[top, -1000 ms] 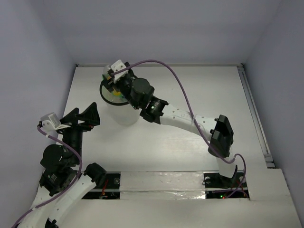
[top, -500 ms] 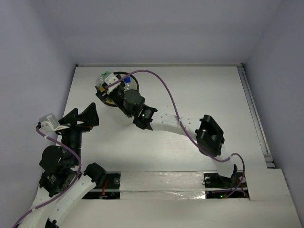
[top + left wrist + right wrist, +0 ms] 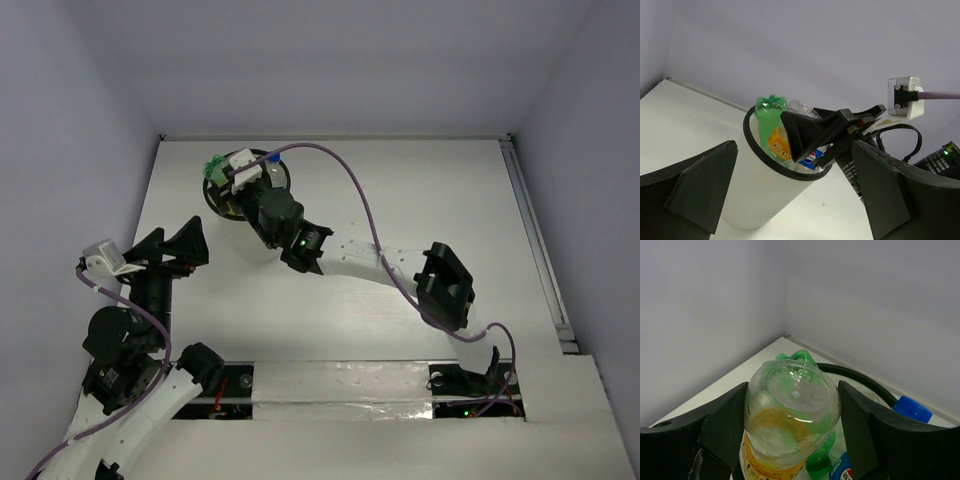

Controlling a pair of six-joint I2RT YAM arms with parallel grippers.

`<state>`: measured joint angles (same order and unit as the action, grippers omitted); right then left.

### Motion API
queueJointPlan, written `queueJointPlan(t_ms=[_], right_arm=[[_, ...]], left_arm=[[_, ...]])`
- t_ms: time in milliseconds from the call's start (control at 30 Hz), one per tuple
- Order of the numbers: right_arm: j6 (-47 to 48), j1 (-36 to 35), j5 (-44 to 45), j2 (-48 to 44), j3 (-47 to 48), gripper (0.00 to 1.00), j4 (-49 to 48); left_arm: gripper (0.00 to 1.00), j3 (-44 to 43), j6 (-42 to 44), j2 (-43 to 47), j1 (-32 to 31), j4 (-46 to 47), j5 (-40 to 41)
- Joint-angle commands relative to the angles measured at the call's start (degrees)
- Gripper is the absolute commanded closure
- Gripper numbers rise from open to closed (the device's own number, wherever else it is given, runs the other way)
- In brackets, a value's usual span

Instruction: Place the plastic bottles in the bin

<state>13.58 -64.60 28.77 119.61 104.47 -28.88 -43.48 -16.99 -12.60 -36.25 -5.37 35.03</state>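
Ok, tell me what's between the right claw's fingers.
A clear yellow-labelled bottle, base toward the camera, fills the right claw at the mouth of the bin; the right wrist view shows it.

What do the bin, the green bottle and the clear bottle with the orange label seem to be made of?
The bin is probably plastic: a smooth white wall with a soft, dull sheen. The green bottle looks like tinted see-through plastic, glossy, with a moulded lobed base. The clear bottle seems to be thin transparent plastic, shiny, with bright highlights on its moulded base.
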Motion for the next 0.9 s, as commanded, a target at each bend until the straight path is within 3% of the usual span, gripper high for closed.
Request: queueJointPlan(t_ms=[0, 200, 367, 467, 867], right_arm=[[-2.94, 0.17, 4.72, -0.17, 2.41, 0.37, 6.02], [-8.22, 0.17, 3.57, 1.24, 0.22, 0.31, 8.84], [-13.31, 1.22, 0.59, -0.78, 0.56, 0.09, 11.56], [-17.17, 1.23, -1.70, -3.06, 2.32, 0.02, 15.17], [-20.79, 2.28, -1.53, -15.98, 1.01, 0.00, 18.25]], left_arm=[[0.02, 0.15, 0.56, -0.41, 0.30, 2.64, 0.31], [0.02, -0.02, 0.65, -1.20, 0.30, 2.47, 0.04], [0.01, -0.20, 0.73, -1.90, 0.30, 2.29, 0.04], [0.01, -0.28, 0.73, -1.73, 0.30, 2.20, 0.13], [0.01, -0.46, 0.65, -2.87, 0.30, 1.94, 0.22]])
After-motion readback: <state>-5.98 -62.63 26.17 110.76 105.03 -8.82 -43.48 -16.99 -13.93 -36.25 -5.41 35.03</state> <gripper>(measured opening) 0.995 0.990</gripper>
